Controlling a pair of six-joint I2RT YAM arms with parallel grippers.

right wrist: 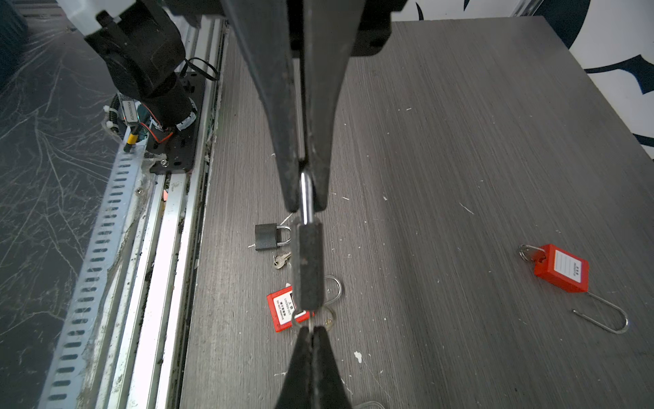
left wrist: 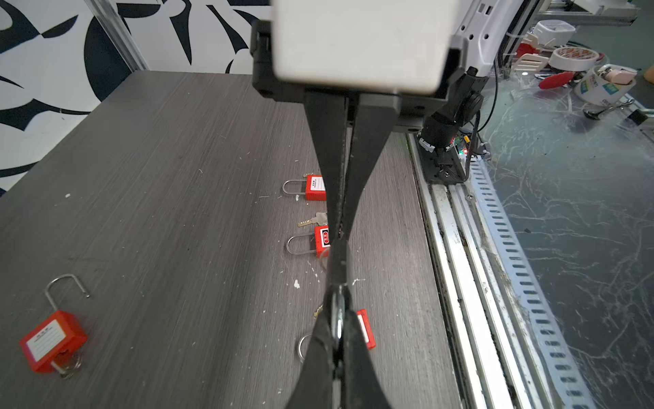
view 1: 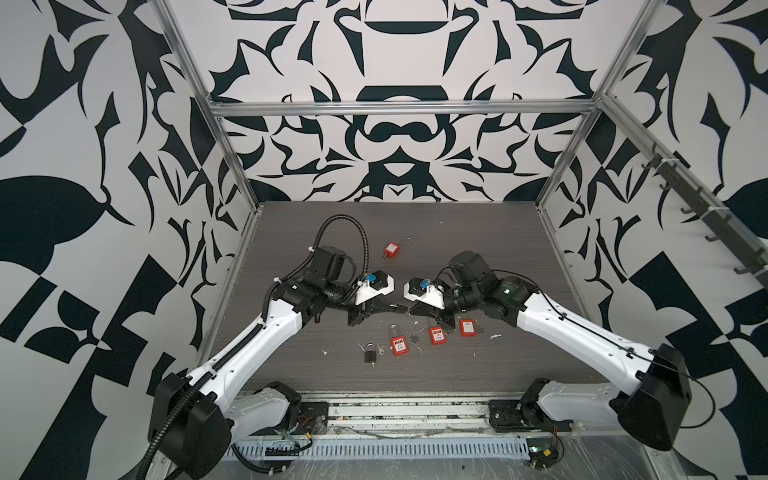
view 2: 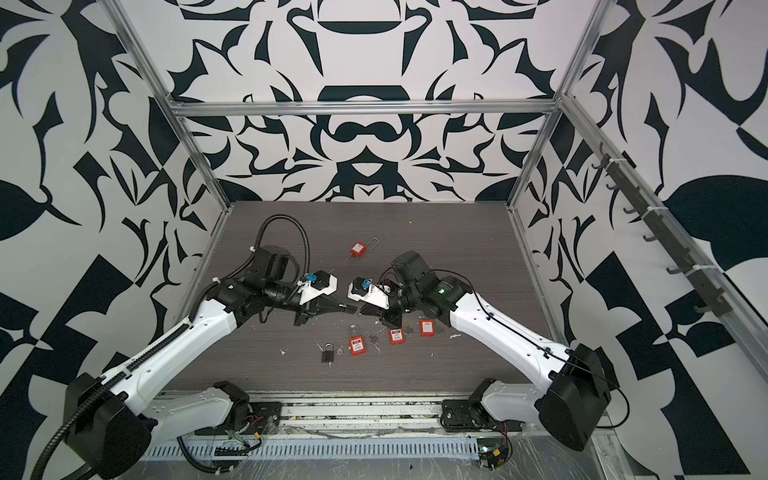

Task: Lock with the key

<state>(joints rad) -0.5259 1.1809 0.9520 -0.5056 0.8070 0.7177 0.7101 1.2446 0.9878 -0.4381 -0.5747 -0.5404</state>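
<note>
**Two arms met over a padlock at mid-table**

The robot's arms came tip to tip above the middle of the grey table point(view 1: 478, 257), with a dark padlock point(right wrist: 308, 265) stretched between them and held off the surface. In the right wrist view, the left tool was clamped on the lock's silver shackle point(right wrist: 305, 191), its jaws narrowed to the width of the bar. At the opposite end, the right tool was pinched shut on a thin silver key point(right wrist: 308, 318) at the foot of the lock's body. How far the key sat in the keyhole could not be told.

Other locks lay on the table below the pair. A second black padlock point(view 1: 369, 355) rested toward the front, with a loose key point(view 1: 378, 346) just beside it. A red padlock point(view 1: 398, 345) lay next along, then a second red padlock point(view 1: 437, 336) and a third red padlock point(view 1: 467, 327), in a loose row under the right arm. A fourth red padlock point(view 1: 390, 249) lay well apart toward the back wall, its long shackle swung open and a key ring at its base. White flecks dotted the tabletop around them.
</note>
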